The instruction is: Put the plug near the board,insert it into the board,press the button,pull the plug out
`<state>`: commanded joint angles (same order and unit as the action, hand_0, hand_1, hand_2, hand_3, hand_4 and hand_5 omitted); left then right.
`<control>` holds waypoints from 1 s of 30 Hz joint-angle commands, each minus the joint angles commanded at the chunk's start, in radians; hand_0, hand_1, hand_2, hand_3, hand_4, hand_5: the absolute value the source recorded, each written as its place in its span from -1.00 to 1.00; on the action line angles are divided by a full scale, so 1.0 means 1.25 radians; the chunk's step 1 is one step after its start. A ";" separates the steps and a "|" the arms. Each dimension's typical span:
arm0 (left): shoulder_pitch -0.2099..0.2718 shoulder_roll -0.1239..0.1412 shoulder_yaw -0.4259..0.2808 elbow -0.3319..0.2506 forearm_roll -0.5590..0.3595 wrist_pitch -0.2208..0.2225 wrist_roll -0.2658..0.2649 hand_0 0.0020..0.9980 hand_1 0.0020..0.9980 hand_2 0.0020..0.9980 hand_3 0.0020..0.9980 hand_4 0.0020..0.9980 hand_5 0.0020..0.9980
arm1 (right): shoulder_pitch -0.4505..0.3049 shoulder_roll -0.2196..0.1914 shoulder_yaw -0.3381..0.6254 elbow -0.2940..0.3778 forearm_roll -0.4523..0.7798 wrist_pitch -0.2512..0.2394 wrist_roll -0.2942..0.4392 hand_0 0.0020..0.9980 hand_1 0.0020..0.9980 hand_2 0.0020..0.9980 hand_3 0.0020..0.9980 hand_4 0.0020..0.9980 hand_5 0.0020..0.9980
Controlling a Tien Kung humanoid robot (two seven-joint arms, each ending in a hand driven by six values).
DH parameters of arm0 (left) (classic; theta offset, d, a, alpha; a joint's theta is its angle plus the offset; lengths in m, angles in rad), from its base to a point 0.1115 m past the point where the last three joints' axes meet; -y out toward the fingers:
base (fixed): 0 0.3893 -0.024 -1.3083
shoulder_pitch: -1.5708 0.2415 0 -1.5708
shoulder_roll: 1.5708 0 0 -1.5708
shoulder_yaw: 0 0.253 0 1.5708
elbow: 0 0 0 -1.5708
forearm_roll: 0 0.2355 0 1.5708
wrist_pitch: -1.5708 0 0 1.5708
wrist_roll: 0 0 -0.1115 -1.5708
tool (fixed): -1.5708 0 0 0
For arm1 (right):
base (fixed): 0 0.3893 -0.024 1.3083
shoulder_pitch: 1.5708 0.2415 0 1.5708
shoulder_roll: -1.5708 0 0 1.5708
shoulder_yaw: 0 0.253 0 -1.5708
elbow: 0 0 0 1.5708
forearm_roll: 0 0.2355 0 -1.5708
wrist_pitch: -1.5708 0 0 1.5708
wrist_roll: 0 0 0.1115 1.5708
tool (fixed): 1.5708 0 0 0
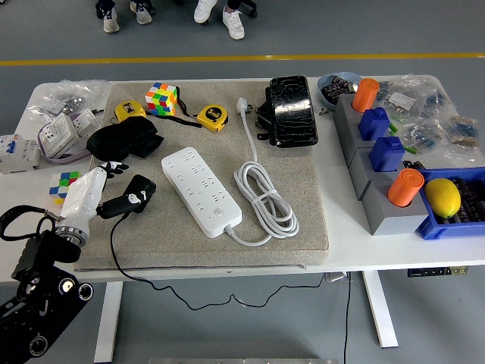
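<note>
The white power strip lies diagonally on the grey mat, its white cord coiled to its right and ending in a white plug at the mat's far edge. A black plug with a thin black cable sits at the mat's left side, a short way left of the strip. My left hand comes in from the lower left and its fingers are open at the plug's near end. The cable trails over the table's front edge. The right hand is out of sight.
A black cloth, two yellow tape measures, a colour cube and a black pouch lie at the back. Grey blocks with orange and blue pieces and a blue bin with a lemon stand right. Feet show at top.
</note>
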<state>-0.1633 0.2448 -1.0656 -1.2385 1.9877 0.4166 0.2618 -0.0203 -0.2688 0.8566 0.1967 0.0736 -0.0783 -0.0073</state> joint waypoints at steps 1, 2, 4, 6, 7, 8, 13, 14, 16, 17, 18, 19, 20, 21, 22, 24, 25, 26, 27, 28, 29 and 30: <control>0.000 -0.001 0.000 0.001 0.001 0.000 0.002 0.40 0.38 0.35 0.51 1.00 0.33 | 0.000 0.000 0.000 0.000 0.000 0.000 0.000 0.10 0.23 0.16 0.04 0.76 -0.14; -0.001 -0.002 0.000 0.003 0.002 -0.001 0.005 0.40 0.38 0.35 0.51 1.00 0.33 | 0.000 0.000 0.001 0.000 -0.001 0.000 0.000 0.10 0.23 0.16 0.04 0.76 -0.14; -0.003 -0.004 0.003 0.006 0.009 -0.002 0.011 0.40 0.38 0.35 0.51 1.00 0.33 | 0.001 0.000 0.004 0.001 -0.004 0.000 0.001 0.10 0.23 0.16 0.04 0.76 -0.14; -0.005 -0.005 0.010 0.009 0.014 -0.002 0.015 0.20 0.23 0.18 0.40 1.00 0.31 | 0.001 -0.001 0.004 0.001 -0.005 0.000 0.001 0.10 0.23 0.16 0.03 0.76 -0.15; -0.006 -0.006 0.013 0.011 0.015 -0.002 0.016 0.20 0.23 0.18 0.40 1.00 0.31 | 0.000 -0.001 0.003 0.001 -0.003 -0.001 0.001 0.10 0.23 0.16 0.03 0.76 -0.15; -0.007 -0.007 0.016 0.013 0.017 -0.001 0.017 0.20 0.23 0.18 0.40 1.00 0.31 | 0.000 -0.001 0.002 0.001 -0.002 -0.001 0.001 0.10 0.23 0.16 0.03 0.76 -0.15; -0.013 -0.015 0.023 0.027 0.015 -0.001 0.018 0.05 0.09 0.10 0.35 1.00 0.23 | 0.001 0.001 0.001 0.001 -0.001 -0.001 0.001 0.10 0.23 0.16 0.04 0.76 -0.16; -0.014 -0.016 0.025 0.029 0.016 0.001 0.017 0.05 0.09 0.10 0.35 1.00 0.23 | 0.001 0.001 0.001 0.001 -0.002 -0.001 0.001 0.10 0.23 0.16 0.04 0.76 -0.16; -0.017 -0.019 0.028 0.034 0.017 0.003 0.016 0.05 0.09 0.10 0.35 1.00 0.23 | 0.001 0.000 0.004 0.001 -0.004 -0.001 0.002 0.10 0.23 0.16 0.04 0.76 -0.16; -0.018 -0.021 0.029 0.037 0.019 0.004 0.017 0.05 0.09 0.10 0.35 1.00 0.23 | 0.002 0.000 0.005 0.001 -0.005 -0.001 0.002 0.10 0.23 0.16 0.04 0.76 -0.16; -0.020 -0.022 0.031 0.039 0.021 0.004 0.019 -0.02 0.03 0.03 0.32 1.00 0.13 | 0.002 0.000 0.006 0.001 -0.005 -0.001 0.002 0.10 0.23 0.16 0.03 0.75 -0.16; -0.022 -0.023 0.033 0.043 0.024 0.002 0.025 -0.02 0.03 0.03 0.32 1.00 0.13 | 0.001 -0.001 0.006 0.002 -0.006 -0.002 0.002 0.10 0.23 0.16 0.03 0.75 -0.16; -0.023 -0.025 0.035 0.046 0.031 0.000 0.032 -0.02 0.03 0.03 0.32 1.00 0.13 | 0.001 -0.001 0.006 0.002 -0.006 -0.002 0.002 0.10 0.23 0.16 0.03 0.75 -0.16; -0.025 -0.027 0.036 0.050 0.036 0.000 0.036 -0.02 0.03 0.03 0.32 1.00 0.13 | 0.001 -0.001 0.006 0.002 -0.006 -0.002 0.003 0.10 0.23 0.16 0.03 0.75 -0.16; -0.026 -0.028 0.037 0.054 0.036 0.000 0.038 -0.02 0.03 0.03 0.32 1.00 0.13 | 0.001 -0.001 0.005 0.002 -0.005 -0.002 0.003 0.10 0.23 0.16 0.03 0.75 -0.16; -0.027 -0.030 0.038 0.060 0.033 0.004 0.035 -0.16 -0.14 -0.16 0.25 1.00 -0.04 | 0.001 0.000 0.006 0.002 -0.006 -0.003 0.004 0.11 0.23 0.16 0.03 0.75 -0.16; -0.028 -0.031 0.039 0.062 0.032 0.008 0.032 -0.16 -0.14 -0.16 0.25 1.00 -0.04 | 0.001 0.000 0.007 0.002 -0.007 -0.004 0.005 0.11 0.23 0.16 0.03 0.75 -0.16; -0.028 -0.032 0.039 0.063 0.027 0.011 0.028 -0.16 -0.14 -0.16 0.25 1.00 -0.04 | 0.001 0.000 0.007 0.002 -0.008 -0.006 0.008 0.11 0.23 0.16 0.03 0.75 -0.16; -0.029 -0.033 0.039 0.065 0.021 0.016 0.022 -0.16 -0.14 -0.16 0.25 1.00 -0.04 | 0.001 0.000 0.008 0.002 -0.009 -0.007 0.010 0.11 0.23 0.16 0.03 0.75 -0.16; -0.030 -0.033 0.039 0.066 0.016 0.020 0.017 -0.16 -0.14 -0.16 0.25 1.00 -0.04 | 0.002 0.000 0.009 0.002 -0.010 -0.008 0.012 0.11 0.23 0.16 0.03 0.75 -0.16; -0.031 -0.034 0.040 0.067 0.013 0.024 0.013 -0.16 -0.14 -0.16 0.25 1.00 -0.04 | 0.002 0.000 0.009 0.002 -0.011 -0.009 0.012 0.11 0.23 0.16 0.03 0.75 -0.16; -0.033 -0.034 0.041 0.070 0.009 0.030 0.006 -0.29 -0.29 -0.28 0.13 1.00 -0.09 | 0.003 0.000 0.010 0.002 -0.011 -0.009 0.013 0.10 0.23 0.15 0.03 0.75 -0.16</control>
<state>-0.2048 0.2018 -1.0149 -1.1507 1.9994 0.4537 0.2691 -0.0172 -0.2682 0.8686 0.1993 0.0595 -0.0899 0.0088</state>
